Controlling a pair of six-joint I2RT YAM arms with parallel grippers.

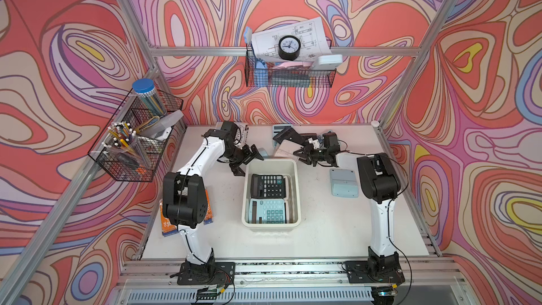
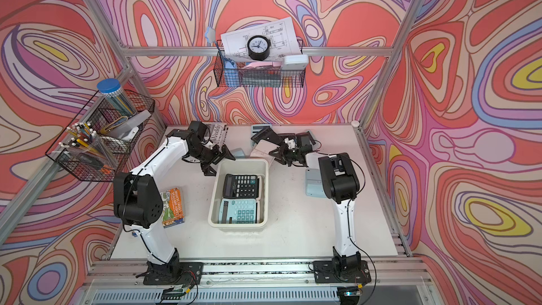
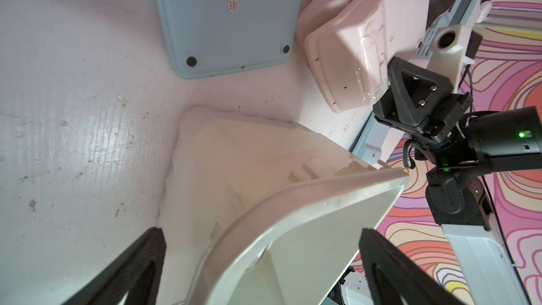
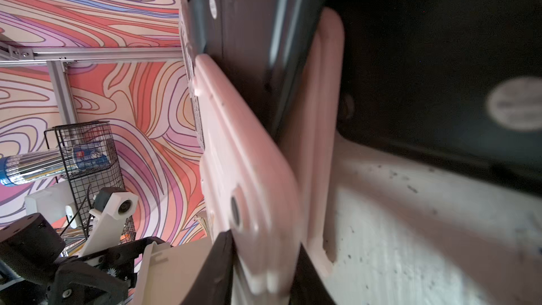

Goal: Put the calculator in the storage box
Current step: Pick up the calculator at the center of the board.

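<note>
The right end effector (image 4: pixel 264 265) clamps the pink calculator (image 4: pixel 249 171) by its edge, on the tabletop (image 1: pixel 322 230) just behind the storage box (image 1: pixel 296 192). It looks light, rigid and slick; a deeper bite across its body should resist twisting.

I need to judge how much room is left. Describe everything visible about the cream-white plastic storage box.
The cream-white plastic storage box is a rectangular tub with rounded corners and a rolled rim, standing upright on the white table between the two arms. Two calculators lie inside, keys up: a black calculator at the far end, a light blue calculator at the near end, together covering most of the floor. The open left gripper straddles its far left corner; whether it touches cannot be told.
</note>
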